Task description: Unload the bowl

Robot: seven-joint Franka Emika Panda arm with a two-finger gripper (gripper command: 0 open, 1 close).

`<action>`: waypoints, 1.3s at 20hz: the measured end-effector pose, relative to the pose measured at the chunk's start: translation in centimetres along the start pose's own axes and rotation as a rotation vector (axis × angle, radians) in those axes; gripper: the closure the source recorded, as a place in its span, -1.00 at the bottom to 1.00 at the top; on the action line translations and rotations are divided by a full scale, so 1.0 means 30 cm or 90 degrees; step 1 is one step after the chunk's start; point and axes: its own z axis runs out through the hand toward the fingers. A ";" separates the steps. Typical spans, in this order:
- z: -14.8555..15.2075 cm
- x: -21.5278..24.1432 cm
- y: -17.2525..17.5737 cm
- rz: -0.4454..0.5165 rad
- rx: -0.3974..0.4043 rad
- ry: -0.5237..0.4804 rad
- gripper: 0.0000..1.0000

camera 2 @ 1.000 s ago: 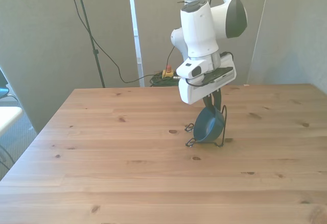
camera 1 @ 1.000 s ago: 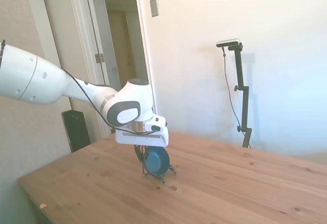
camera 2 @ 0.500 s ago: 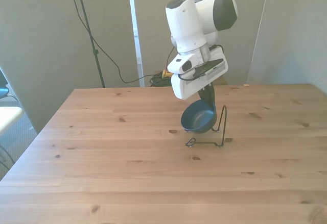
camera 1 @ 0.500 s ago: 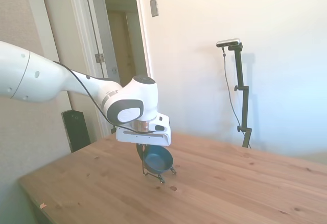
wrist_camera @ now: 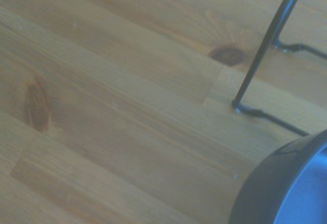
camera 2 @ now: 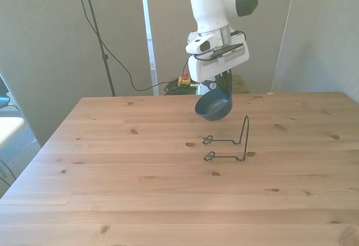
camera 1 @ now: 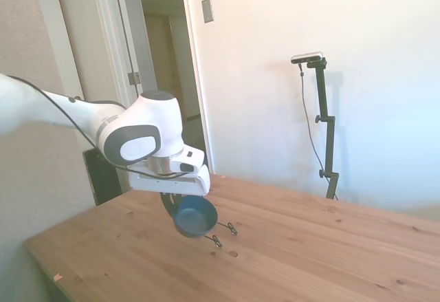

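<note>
The wooden table (camera 2: 140,195) fills most of the front view, and the white Franka arm (camera 1: 62,113) now hangs well above it. A second ago the wrist was low over the rack; it has since risen and drawn back toward the far edge of the table, and in the side view it has shifted toward the picture's left.

The thin black wire rack (camera 2: 231,145) stands alone on the wood, its two base runners flat and its upright loop rising at the front view's right end. A second ago the bowl sat tilted in that rack; half a second ago it was just clearing the wire. Nothing rests in the rack now, and it does not look disturbed.

The dark blue bowl (camera 2: 213,105) hangs in the air under the gripper (camera 2: 221,83), well apart from the rack and clear of the tabletop, tipped so that its grey-blue inside shows. In the side view it hangs just under the wrist, with the rack's feet visible beyond it. The wrist view shows only a curved dark slice of the bowl, with the rack's upright wire and the bare wood past it.

The jaws are clamped on the bowl's rim, one finger inside and one outside as far as the front view lets me judge.

The lift-out looks done. What remains, I judge, is to carry the bowl to a bare stretch of table away from the wire, lower it until it sits flat, and only then release it.
</note>
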 end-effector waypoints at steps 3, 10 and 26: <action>0.061 -0.101 -0.045 0.019 -0.066 -0.003 1.00; 0.177 -0.194 -0.078 0.057 -0.156 0.006 1.00; 0.313 -0.116 -0.033 0.121 -0.217 0.008 -1.00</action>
